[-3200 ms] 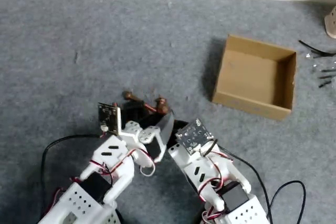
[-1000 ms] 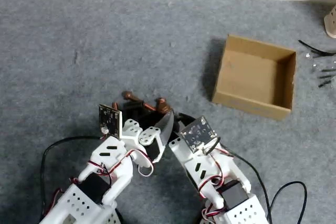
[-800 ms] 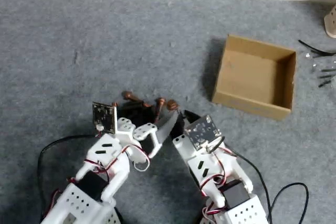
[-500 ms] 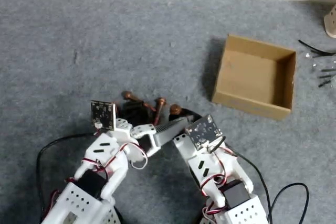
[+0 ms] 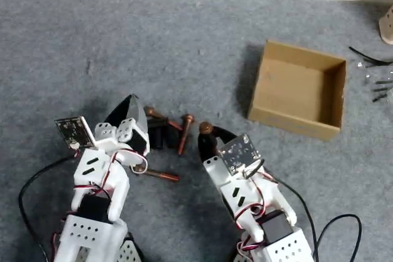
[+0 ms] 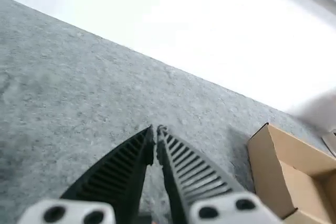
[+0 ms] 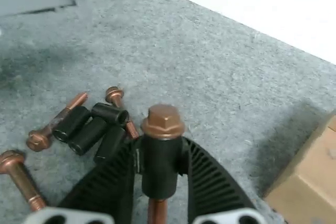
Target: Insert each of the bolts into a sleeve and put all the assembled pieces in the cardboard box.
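The cardboard box [image 5: 292, 121] stood open on the bench [image 5: 123, 41], well apart from both arms, with its bare inner floor showing. The right tool [image 7: 159, 150] gripped a black sleeve [image 7: 158, 171] upright. A copper bolt [image 7: 163, 121] passed through it, head on top and shank showing below. On the bench between the arms lay loose sleeves [image 5: 158, 134] and loose bolts [image 5: 185, 132]. The left tool [image 6: 155, 129] was clenched, tips touching, raised off the bench and angled toward its far side.
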